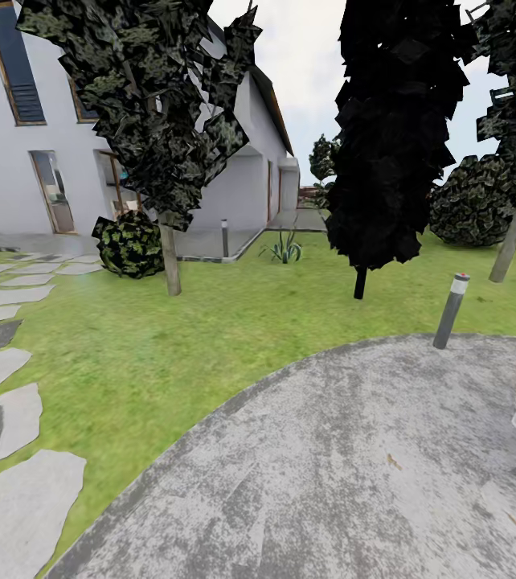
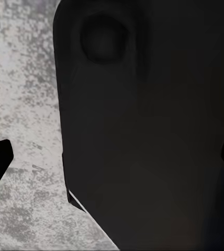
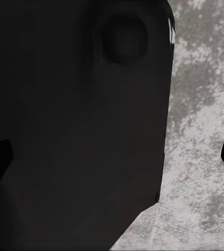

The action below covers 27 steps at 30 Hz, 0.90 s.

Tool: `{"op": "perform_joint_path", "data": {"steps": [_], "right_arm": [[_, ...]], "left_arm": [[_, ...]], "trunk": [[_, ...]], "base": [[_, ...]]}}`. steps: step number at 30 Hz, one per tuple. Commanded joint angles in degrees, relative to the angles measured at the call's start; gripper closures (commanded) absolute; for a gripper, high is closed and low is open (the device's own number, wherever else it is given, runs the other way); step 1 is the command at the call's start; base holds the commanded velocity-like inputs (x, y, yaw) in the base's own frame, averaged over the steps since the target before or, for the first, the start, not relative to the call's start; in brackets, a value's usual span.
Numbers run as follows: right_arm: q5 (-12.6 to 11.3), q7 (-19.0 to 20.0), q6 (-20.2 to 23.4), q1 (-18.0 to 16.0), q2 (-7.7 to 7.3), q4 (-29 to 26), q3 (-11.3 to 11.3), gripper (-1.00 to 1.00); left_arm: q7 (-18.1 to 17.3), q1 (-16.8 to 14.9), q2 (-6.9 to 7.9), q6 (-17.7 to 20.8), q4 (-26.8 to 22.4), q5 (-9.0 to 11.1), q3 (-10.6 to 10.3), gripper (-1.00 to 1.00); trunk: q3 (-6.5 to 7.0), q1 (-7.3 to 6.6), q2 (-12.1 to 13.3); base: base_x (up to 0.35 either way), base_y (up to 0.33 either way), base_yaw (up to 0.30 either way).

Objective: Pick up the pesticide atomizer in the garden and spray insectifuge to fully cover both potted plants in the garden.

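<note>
Head view records the round grey gravel patio (image 1: pixel 354 474), green lawn (image 1: pixel 194 338) and white house (image 1: pixel 9 161); pesticide atomizer unsighted, so its place is undetermined; robot judged in transit; both grippers are parted; next, locate the bottle.

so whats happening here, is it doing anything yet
Nothing is being handled at this moment. The head view looks over a grey gravel patio onto the lawn, with stepping stones, trees and a white house beyond. Both wrist views face the gravel past a dark part of the robot. The left gripper and right gripper are open, holding nothing.
</note>
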Motion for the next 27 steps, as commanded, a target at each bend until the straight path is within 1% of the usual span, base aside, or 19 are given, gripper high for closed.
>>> {"op": "perform_joint_path", "data": {"steps": [1,3,6,8,12,16,19,22,26,27], "right_arm": [[-0.1,0.0,-0.1,-0.1,0.00,0.0,0.1,-1.00],[0.0,-0.1,-0.1,-0.1,0.00,0.0,0.1,-1.00],[-0.1,-0.1,-0.2,-0.4,0.77,-1.0,0.0,-1.00],[-0.1,-0.1,-0.4,-0.5,0.45,-1.6,-0.2,-1.00],[-0.1,-0.2,-1.7,-0.5,0.02,-2.9,-0.2,-1.00],[-0.1,-0.2,-3.0,-0.5,-1.27,-4.2,-0.2,-1.00],[-0.1,-0.2,-3.9,-0.6,-2.24,-5.2,-0.2,-1.00],[-0.1,-0.2,-4.9,-0.8,-3.21,-6.1,-0.3,-1.00],[-0.2,-0.2,-6.2,-0.9,-4.50,-7.4,-0.3,-1.00],[-0.2,-0.2,-21.4,-0.9,-4.66,-28.3,-0.4,-1.00]], "left_arm": [[0.0,0.0,0.01,-0.1,0.3,0.1,0.1,-1.00],[0.1,0.0,0.01,-0.1,0.3,0.1,-0.1,-1.00],[0.1,0.0,-0.17,-0.2,-0.1,0.1,-0.1,-1.00],[0.1,0.0,-0.38,-0.3,-0.8,0.1,-0.1,-1.00],[0.3,-0.1,-0.01,-0.3,-2.1,-0.1,0.0,-1.00],[0.3,-0.3,0.91,-0.6,-3.4,-0.2,0.1,-1.00],[0.3,-0.9,1.22,-1.5,-4.3,-0.3,0.1,-1.00],[0.3,-1.9,1.19,-2.5,-5.3,-0.2,0.1,-1.00],[0.2,-3.2,0.72,-3.8,-6.6,-0.3,-0.2,-1.00],[0.2,-7.0,0.46,-12.1,-17.5,-0.4,-0.3,-1.00]], "trunk": [[-0.05,-0.02,-0.1],[-0.05,-0.02,-0.1],[-0.05,-0.02,-0.1],[-0.05,-0.02,-0.1],[-0.05,-0.02,-0.1],[-0.05,-0.02,-0.1],[-0.05,-0.02,-0.1],[-0.05,-0.02,-0.1],[-0.05,-0.02,-0.1],[-0.05,-0.02,-0.1]], "base": [[0.000,0.000,0.000],[0.000,0.000,0.000],[0.000,0.000,0.000],[0.000,0.000,0.000],[0.000,0.000,0.000],[0.000,0.000,0.000],[0.000,0.000,0.000],[0.000,0.000,0.000],[0.000,0.000,0.000],[0.000,0.000,0.000]]}}
